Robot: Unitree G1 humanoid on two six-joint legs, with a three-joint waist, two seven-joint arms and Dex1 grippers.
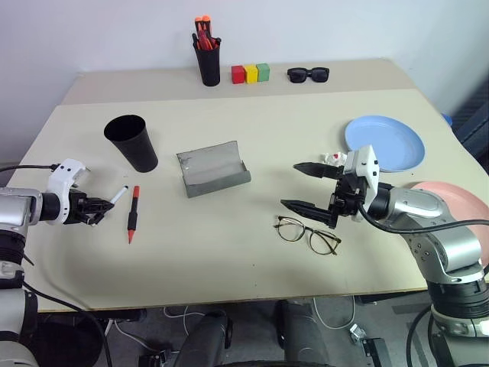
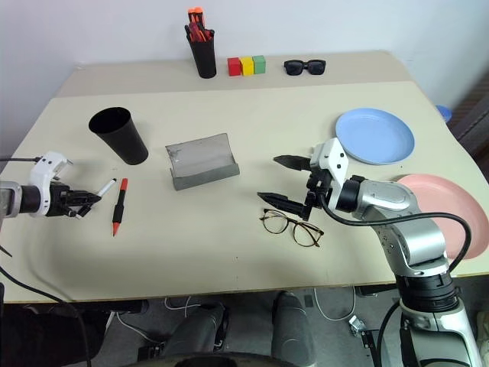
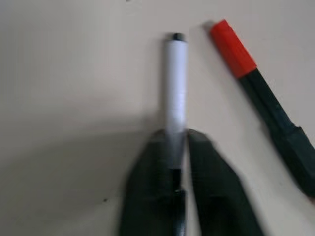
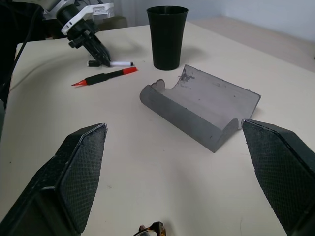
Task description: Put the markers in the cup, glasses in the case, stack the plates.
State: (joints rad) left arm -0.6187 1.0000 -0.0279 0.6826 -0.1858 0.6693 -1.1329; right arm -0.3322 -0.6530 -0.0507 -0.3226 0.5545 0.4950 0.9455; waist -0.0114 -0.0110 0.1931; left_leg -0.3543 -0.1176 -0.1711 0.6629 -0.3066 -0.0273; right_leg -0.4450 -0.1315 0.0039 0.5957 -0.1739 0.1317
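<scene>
Here, seen from the head views, the left tool (image 1: 98,205) is pinched on the white marker (image 1: 118,196) at the near left of the tabletop (image 1: 229,267), the pen lying flat, presumably gripped for a lift to the black cup (image 1: 132,142) standing just beyond. The red-tipped marker (image 1: 134,213) lies beside it, apart. The right tool (image 1: 307,186) is held spread above the wire-frame glasses (image 1: 308,233), near the open grey case (image 1: 212,170). The blue plate (image 1: 384,142) and pink plate (image 1: 458,206) sit unstacked at right.

From the left wrist, the white barrel is seen clamped between the black fingers (image 3: 147,187).

From the right wrist, the widely parted fingers (image 4: 74,177) frame the case, its hollow turned up to receive the glasses.
</scene>
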